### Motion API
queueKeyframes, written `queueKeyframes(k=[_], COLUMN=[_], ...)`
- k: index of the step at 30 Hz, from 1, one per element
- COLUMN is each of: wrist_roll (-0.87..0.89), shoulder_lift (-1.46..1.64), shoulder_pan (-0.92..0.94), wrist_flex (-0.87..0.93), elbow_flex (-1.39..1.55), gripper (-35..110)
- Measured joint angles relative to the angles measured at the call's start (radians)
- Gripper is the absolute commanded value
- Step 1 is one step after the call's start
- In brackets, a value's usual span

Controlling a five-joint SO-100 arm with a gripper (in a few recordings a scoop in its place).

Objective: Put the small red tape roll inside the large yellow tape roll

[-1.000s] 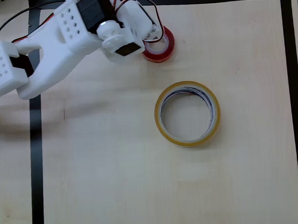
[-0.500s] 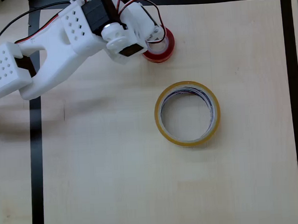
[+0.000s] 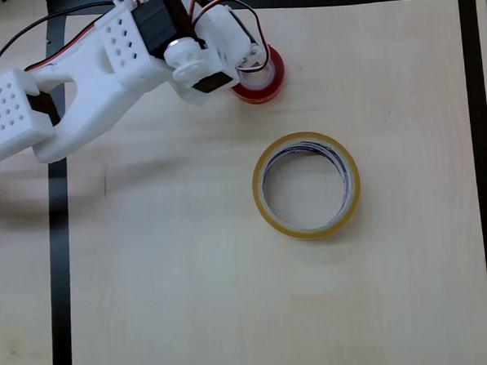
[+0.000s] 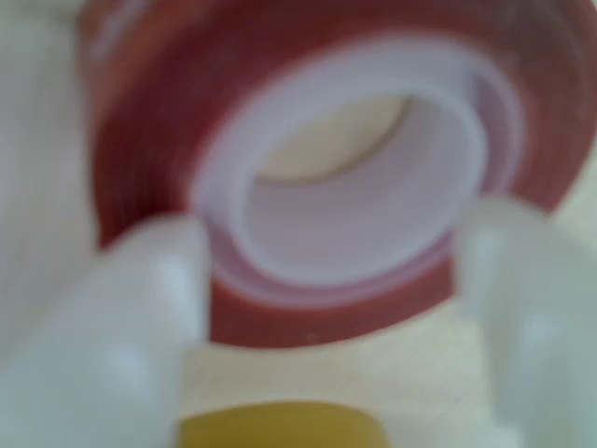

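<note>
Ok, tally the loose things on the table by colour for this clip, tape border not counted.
Red: 1, the red roll, at the claw, near the top of the overhead view.
Yellow: 1, the yellow roll, lying flat near the middle, hole empty.
Total: 2.

Arm [image 3: 83, 76]: white, reaching in from the overhead view's left edge toward the small red tape roll [image 3: 264, 77].
Gripper [image 4: 326, 280]: over the roll, blurred white fingers [image 4: 140, 308] spread either side of its near rim.
</note>
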Motion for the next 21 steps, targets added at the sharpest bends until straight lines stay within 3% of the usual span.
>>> queueKeyframes(k=[21], wrist_roll=[0.0], shoulder_lift=[0.173], shoulder_pan=[-0.055], wrist_flex=[0.034], elbow_flex=[0.176], gripper=[17])
